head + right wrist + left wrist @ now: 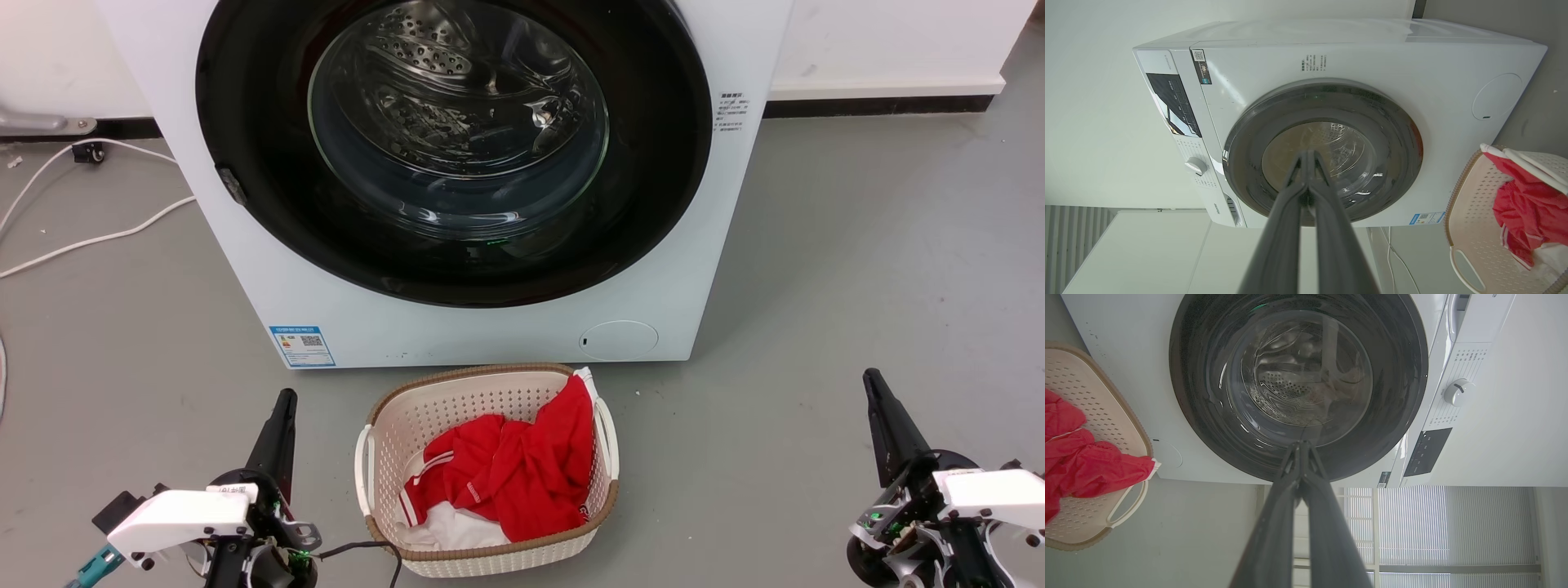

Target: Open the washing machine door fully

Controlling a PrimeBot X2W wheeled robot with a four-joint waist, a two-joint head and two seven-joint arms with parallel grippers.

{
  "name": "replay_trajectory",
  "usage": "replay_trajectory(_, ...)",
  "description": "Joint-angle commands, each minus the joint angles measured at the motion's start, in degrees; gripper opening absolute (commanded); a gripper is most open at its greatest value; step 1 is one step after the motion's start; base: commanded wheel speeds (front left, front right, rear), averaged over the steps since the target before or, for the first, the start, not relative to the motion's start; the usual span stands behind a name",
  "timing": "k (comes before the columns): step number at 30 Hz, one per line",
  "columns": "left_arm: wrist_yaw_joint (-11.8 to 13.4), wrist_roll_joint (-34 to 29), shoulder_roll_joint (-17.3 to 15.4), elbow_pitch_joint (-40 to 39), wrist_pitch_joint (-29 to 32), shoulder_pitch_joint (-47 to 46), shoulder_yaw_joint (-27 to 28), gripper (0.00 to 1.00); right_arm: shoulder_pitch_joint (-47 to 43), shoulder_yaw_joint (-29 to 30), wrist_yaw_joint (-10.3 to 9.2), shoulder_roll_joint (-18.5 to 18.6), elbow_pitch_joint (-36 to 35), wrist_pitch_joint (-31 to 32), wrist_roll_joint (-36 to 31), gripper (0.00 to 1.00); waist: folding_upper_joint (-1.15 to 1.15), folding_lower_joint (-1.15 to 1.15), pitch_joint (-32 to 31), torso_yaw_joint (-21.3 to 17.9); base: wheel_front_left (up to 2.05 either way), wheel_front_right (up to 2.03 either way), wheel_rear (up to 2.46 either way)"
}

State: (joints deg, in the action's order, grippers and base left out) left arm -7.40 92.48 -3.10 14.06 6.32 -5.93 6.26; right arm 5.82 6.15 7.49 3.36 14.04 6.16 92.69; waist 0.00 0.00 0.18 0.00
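Washing machine door [253, 98] was shut; L hand [284, 404] & R hand [872, 384] were clenched, empty. Risk: grip on door might be lost, laundry basket [473, 369] struck.

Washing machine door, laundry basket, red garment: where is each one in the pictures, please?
washing machine door [253, 122], head view, on its glossy black ring, left side.
laundry basket [457, 404], head view, on its perforated back wall.
red garment [522, 474], head view, on the middle of the cloth.
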Motion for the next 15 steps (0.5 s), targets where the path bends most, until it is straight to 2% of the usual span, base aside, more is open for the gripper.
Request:
replay_trajectory(1,-0.17,-0.23,0.02,0.05,0.10,-0.53,0.22,0.00,0.74,0.09,0.00,-0.23,0.07,0.22,-0.41,0.00,0.00,0.00,0.00,0.00,0.00,0.00,0.00)
replay_trajectory(15,-0.17,-0.28,0.06,0.05,0.13,-0.53,0.27,0.00,0.74,0.17,0.00,-0.30,0.08,0.32,-0.42,0.00,0.00,0.00,0.00,0.00,0.00,0.00,0.00)
